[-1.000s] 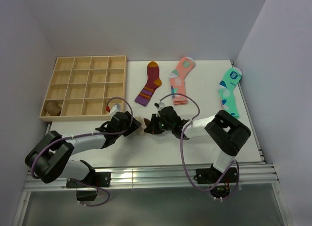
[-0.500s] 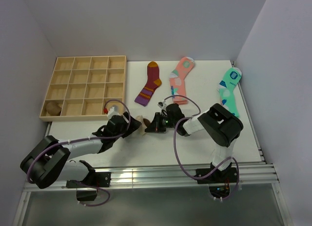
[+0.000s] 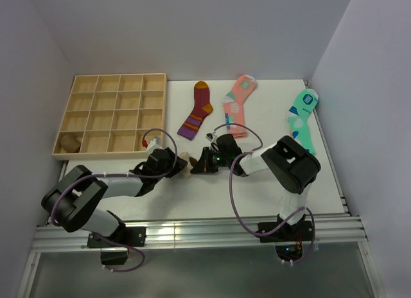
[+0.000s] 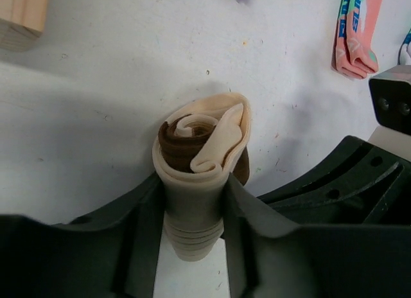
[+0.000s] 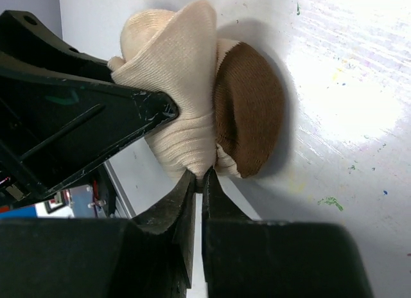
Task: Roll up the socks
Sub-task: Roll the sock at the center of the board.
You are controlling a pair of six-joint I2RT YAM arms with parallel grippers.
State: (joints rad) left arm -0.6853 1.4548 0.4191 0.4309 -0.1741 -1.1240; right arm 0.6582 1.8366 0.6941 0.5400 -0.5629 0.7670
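Now re-clamped left gripper (image 4: 192, 205) around sock roll (image 4: 202, 137); kept right gripper (image 5: 198, 182) nipped shut on its beige edge. Probably leaves only tucking the roll closed.

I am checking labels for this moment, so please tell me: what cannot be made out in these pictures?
- Sock roll, top view: mostly covered by both grippers.
- Its lower end, left wrist view: hidden between fingers of the left gripper.
- Right gripper, right wrist view: shut at the roll's fold; whether fabric is pinched is unclear.
- Brown thing in the wooden tray, top view: too small to identify.
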